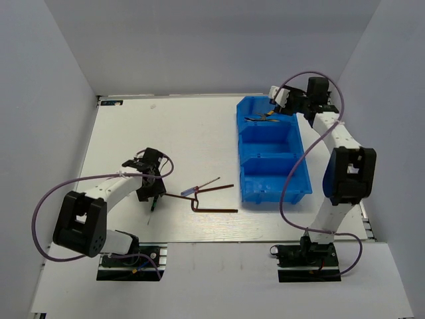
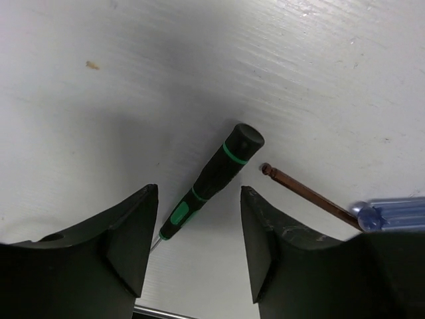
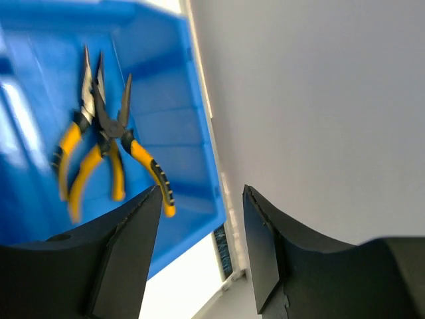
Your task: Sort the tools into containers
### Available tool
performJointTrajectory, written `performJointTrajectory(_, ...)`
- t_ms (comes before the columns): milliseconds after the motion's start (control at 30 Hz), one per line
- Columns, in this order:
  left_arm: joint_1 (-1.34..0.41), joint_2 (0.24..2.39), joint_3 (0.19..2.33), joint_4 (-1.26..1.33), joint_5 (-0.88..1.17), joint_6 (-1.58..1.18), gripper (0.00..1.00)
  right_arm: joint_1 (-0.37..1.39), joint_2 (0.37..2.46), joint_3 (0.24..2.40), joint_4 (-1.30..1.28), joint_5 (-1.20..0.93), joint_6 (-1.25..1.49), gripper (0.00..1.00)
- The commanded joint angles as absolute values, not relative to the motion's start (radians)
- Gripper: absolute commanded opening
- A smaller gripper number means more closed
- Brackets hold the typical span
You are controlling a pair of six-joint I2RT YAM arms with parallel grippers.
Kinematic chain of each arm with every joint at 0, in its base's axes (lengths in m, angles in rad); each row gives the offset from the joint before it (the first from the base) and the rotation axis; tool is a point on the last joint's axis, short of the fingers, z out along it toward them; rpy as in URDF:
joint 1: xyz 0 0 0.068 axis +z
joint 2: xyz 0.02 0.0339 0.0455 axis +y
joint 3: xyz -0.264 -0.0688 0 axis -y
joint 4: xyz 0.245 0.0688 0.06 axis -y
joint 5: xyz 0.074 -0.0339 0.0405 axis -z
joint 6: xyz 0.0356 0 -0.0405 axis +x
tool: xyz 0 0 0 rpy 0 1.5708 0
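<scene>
My left gripper (image 1: 151, 191) is open and hovers low over the table, its jaws (image 2: 199, 246) on either side of the handle of the dark green-handled screwdriver (image 2: 214, 178), which lies flat. To its right lie a brown hex key (image 2: 307, 195) and the blue-handled screwdriver (image 2: 393, 212). In the top view the blue screwdriver (image 1: 193, 191) and two hex keys (image 1: 214, 210) lie mid-table. My right gripper (image 1: 276, 100) is open and empty above the far compartment of the blue bins (image 1: 241, 146). Two yellow-and-black pliers (image 3: 99, 143) lie in that compartment (image 3: 179, 100).
The three joined bins stand at the right of the table, near the right arm. Purple cables loop from both arms (image 1: 45, 199), one hanging beside the bins' right wall (image 1: 292, 178). Grey walls enclose the table at the back and sides.
</scene>
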State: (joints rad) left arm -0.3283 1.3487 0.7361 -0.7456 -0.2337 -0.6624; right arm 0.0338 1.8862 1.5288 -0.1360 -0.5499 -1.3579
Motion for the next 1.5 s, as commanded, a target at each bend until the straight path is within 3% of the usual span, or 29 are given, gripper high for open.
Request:
performJointTrajectory(0,-0.322,1.390,0.747,-0.695,-0.212,-0.615,0.62,0.029,1.720,1.478,-0.175,-0.606,-1.049,0.58)
performJointTrajectory(200,-0.322,1.480,0.727,-0.646,-0.210,-0.594,0.50,0.034,1.440,1.257,-0.186,-0.725,-0.771,0.58)
performJointTrajectory(333,-0.322,1.489,0.703,-0.606,-0.184,-0.584,0.20,0.034,1.341,1.174,-0.317,-0.816,-0.710,0.57)
performJointTrajectory(367,-0.322,1.489,0.712,-0.606,-0.172,-0.584,0.07,0.034,1.330,1.149,-0.334,-0.837,-0.697,0.54)
performJointTrajectory(400,-0.322,1.480,0.722,-0.618,-0.172,-0.584,0.01,0.035,1.309,1.141,-0.400,-0.853,-0.666,0.44)
performJointTrajectory(467,-0.331,1.448,0.776,-0.636,-0.172,-0.563,0.00,0.035,1.275,1.134,-0.464,-0.877,-0.673,0.26)
performJointTrajectory(500,-0.331,1.413,0.802,-0.646,-0.182,-0.552,0.00,0.037,1.267,1.128,-0.538,-0.882,-0.675,0.00)
performJointTrajectory(700,-0.342,1.413,1.050,-0.491,0.078,-0.364,0.00,0.029,1.197,1.072,-0.638,-0.812,-0.650,0.00)
performJointTrajectory(767,-0.351,1.518,1.162,-0.372,0.297,-0.283,0.00,0.032,1.157,1.049,-0.634,-0.795,-0.637,0.26)
performJointTrajectory(833,-0.362,1.615,1.289,-0.269,0.549,-0.227,0.00,0.029,1.125,1.026,-0.609,-0.764,-0.601,0.43)
performJointTrajectory(900,-0.388,1.768,1.436,-0.226,0.744,-0.177,0.00,0.029,1.085,1.005,-0.610,-0.741,-0.580,0.41)
performJointTrajectory(933,-0.408,1.820,1.486,-0.177,0.811,-0.154,0.00,0.026,1.071,1.000,-0.621,-0.732,-0.578,0.23)
performJointTrajectory(1000,-0.431,1.908,1.628,-0.154,0.888,-0.123,0.00,0.029,1.048,0.999,-0.652,-0.730,-0.577,0.00)
performJointTrajectory(1233,-0.518,2.135,1.819,0.147,1.003,-0.209,0.00,0.023,0.931,0.931,-0.684,-0.690,-0.592,0.00)
performJointTrajectory(1367,-0.578,2.246,1.959,0.161,0.956,-0.196,0.00,0.023,0.899,0.910,-0.692,-0.660,-0.583,0.19)
performJointTrajectory(1467,-0.613,2.301,2.012,0.190,0.888,-0.206,0.00,0.025,0.888,0.907,-0.706,-0.654,-0.569,0.20)
